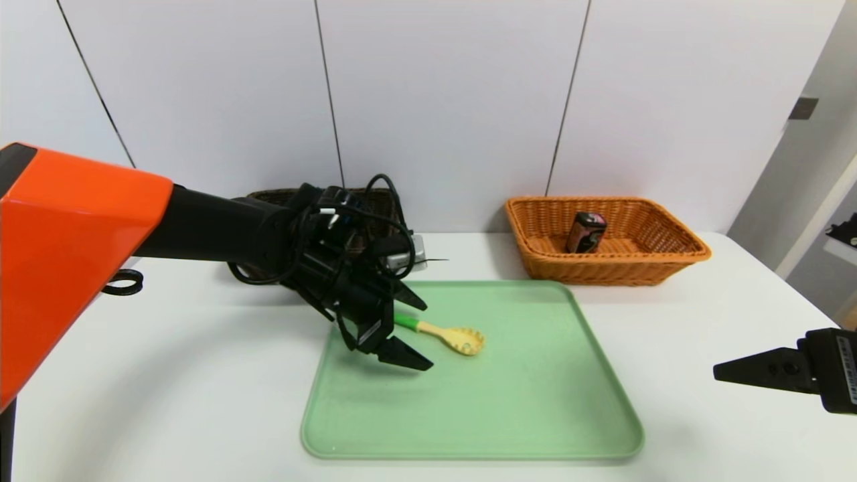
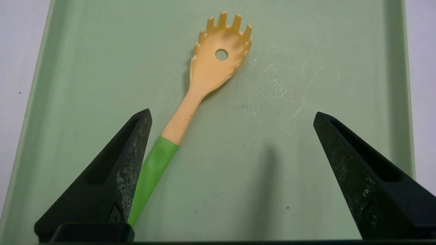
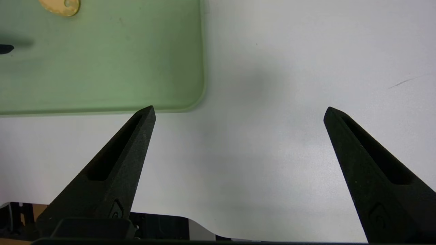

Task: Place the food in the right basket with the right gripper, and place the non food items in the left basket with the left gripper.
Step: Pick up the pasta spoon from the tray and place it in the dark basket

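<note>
Pasta spoon (image 1: 447,335): the one non food item in plain sight; it lies flat on the green tray (image 1: 535,415), in the tray's far left part, yellow toothed head toward the tray's middle, green handle toward the left gripper.
Spoon up close (image 2: 204,78): the head has a round hole; the green handle runs just beside one finger (image 2: 119,170) of the left gripper, partly hidden behind it; whether they touch cannot be told.
Left gripper (image 1: 410,331): its jaws stand wide apart and hold nothing; it hangs low over the tray's left part, tips to either side of the spoon's handle end.
Food (image 1: 586,231): a small dark package with pink print, standing tilted inside the right basket (image 1: 669,261).
Right basket: orange-tan wicker, on the table (image 1: 167,375) just behind the tray's far right corner.
Left basket (image 1: 375,201): dark wicker, at the back of the table, mostly hidden behind the left arm; its contents cannot be seen.
Right gripper (image 3: 238,112): parked over bare table to the right of the tray, jaws spread wide, holding nothing.
Tray: sits at the table's middle, well apart from the right gripper.
</note>
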